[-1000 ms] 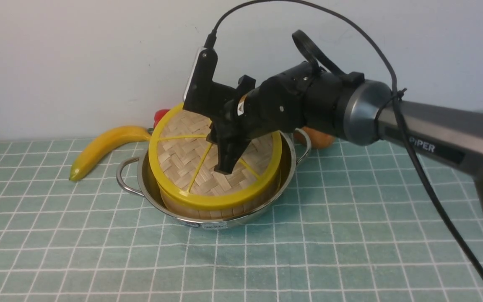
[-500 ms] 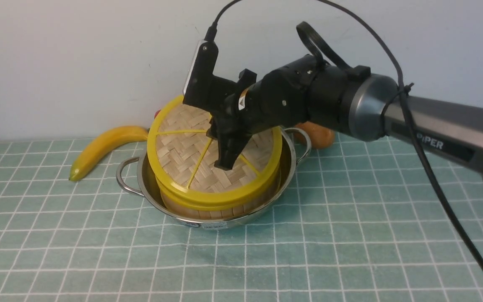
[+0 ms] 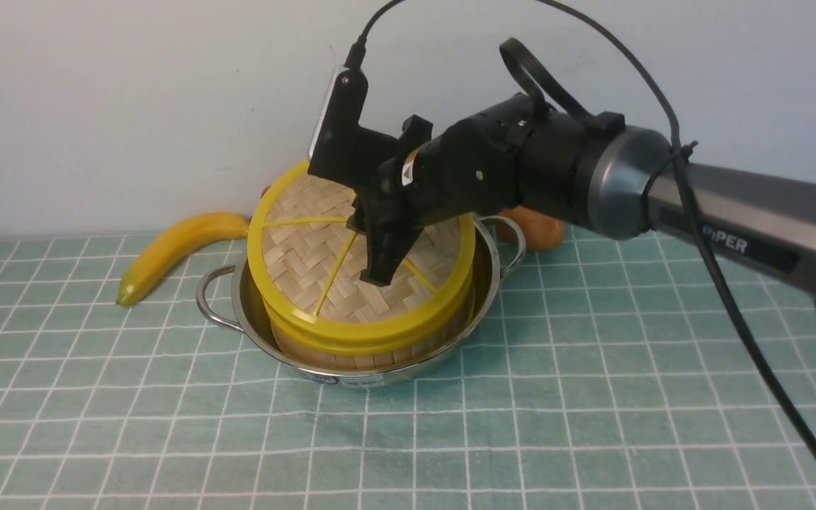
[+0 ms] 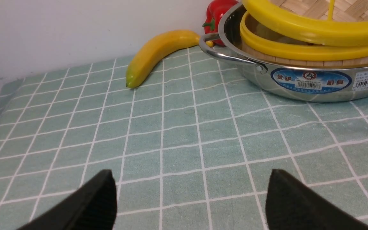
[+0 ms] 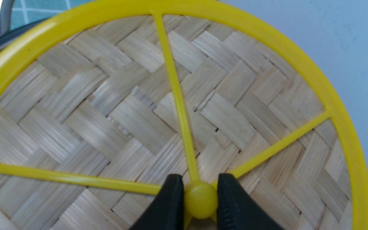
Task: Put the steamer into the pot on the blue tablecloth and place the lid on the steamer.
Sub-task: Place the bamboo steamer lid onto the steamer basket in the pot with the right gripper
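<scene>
The steamer (image 3: 351, 352) sits inside the shiny pot (image 3: 491, 263) on the blue tablecloth (image 3: 521, 425). Its inside is hidden. The lid (image 3: 302, 269) lies tilted over the steamer, its far edge raised and its near edge down at the steamer's rim. My right gripper (image 3: 378, 278) is shut on the lid's yellow hub (image 5: 200, 199), one finger on each side, as the right wrist view (image 5: 199, 177) shows. My left gripper (image 4: 191, 172) is open above bare cloth, well short of the pot (image 4: 260, 83). There the lid's rim (image 4: 299, 28) shows a gap above the steamer's rim (image 4: 299, 52).
A banana (image 3: 174, 248) lies on the cloth left of the pot, near the wall. A red pepper (image 4: 217, 16) stands behind the pot's left handle. An orange-brown object (image 3: 541, 230) sits behind the right handle. The wall runs close behind.
My right gripper has risen slightly with the lid still in it, and the lid's far edge stands a little higher. The pot and steamer have not moved.
</scene>
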`<action>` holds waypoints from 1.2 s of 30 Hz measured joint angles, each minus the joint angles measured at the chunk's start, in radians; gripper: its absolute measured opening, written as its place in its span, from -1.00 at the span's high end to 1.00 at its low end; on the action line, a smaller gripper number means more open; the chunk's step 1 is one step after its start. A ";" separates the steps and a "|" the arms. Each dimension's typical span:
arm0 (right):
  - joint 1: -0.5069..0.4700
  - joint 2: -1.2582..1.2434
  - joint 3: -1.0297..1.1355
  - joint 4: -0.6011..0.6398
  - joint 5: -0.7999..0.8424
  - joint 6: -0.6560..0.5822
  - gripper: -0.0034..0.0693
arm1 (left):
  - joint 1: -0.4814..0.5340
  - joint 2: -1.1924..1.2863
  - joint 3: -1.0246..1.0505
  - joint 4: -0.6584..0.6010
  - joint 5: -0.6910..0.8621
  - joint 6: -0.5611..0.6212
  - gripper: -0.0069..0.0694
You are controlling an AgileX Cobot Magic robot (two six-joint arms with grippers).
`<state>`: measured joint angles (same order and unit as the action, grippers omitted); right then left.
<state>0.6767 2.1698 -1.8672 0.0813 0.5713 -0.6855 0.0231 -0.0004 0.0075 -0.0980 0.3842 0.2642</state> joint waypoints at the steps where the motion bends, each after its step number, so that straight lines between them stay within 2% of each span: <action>1: 0.000 0.004 0.000 0.000 -0.006 0.000 0.51 | 0.000 0.000 0.000 0.000 0.000 0.000 -0.70; 26: -0.003 0.045 0.000 -0.001 -0.048 0.018 0.51 | 0.000 0.000 0.000 0.000 0.000 0.000 -0.70; 28: -0.008 0.045 0.000 -0.002 -0.044 0.036 0.41 | 0.000 0.000 0.000 0.000 0.000 0.000 -0.70; 32: -0.014 0.049 0.000 -0.013 -0.040 0.045 -0.07 | 0.000 0.000 0.000 0.000 0.000 0.000 -0.70; 33: -0.014 0.049 0.000 -0.013 -0.040 0.045 -0.10 | 0.000 0.000 0.000 0.000 0.000 0.000 -0.70; 35: -0.014 0.049 0.000 -0.013 -0.042 0.046 -0.29 | 0.000 0.000 0.000 0.000 0.000 0.000 -0.70; 36: -0.014 0.049 0.000 -0.013 -0.050 0.046 -0.46 | 0.000 0.000 0.000 0.000 0.000 0.000 -0.70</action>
<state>0.6632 2.2191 -1.8672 0.0679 0.5208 -0.6399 0.0231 -0.0004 0.0075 -0.0980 0.3842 0.2642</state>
